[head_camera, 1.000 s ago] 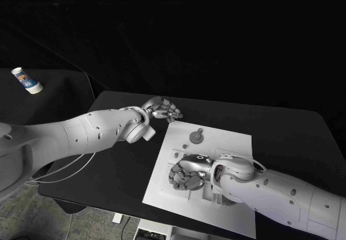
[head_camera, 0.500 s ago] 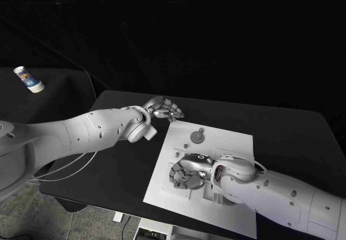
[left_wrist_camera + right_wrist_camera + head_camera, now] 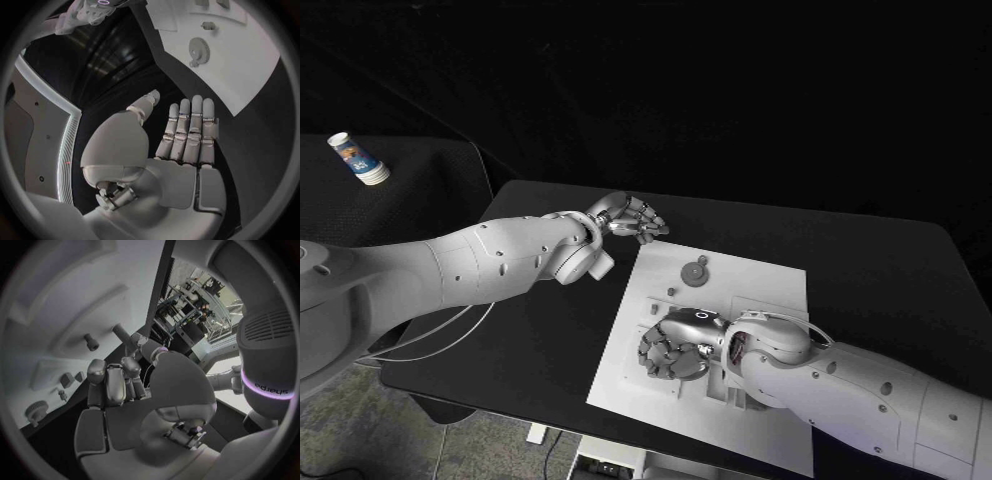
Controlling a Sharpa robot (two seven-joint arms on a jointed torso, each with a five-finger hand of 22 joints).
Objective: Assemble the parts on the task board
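Observation:
The white task board lies in the middle of the black table. A grey gear sits on its far part, also seen as the gear in the left wrist view. My left hand hovers off the board's far left corner, flat with its fingers straight and side by side, holding nothing. My right hand is low over the board's left part, fingers curled in. Its thumb reaches beside an upright peg. A small peg is held between the thumb and fingers.
A short peg and small raised parts stand on the board around the right hand. A small labelled container stands on the dark surface far left. Bare black table lies right of the board.

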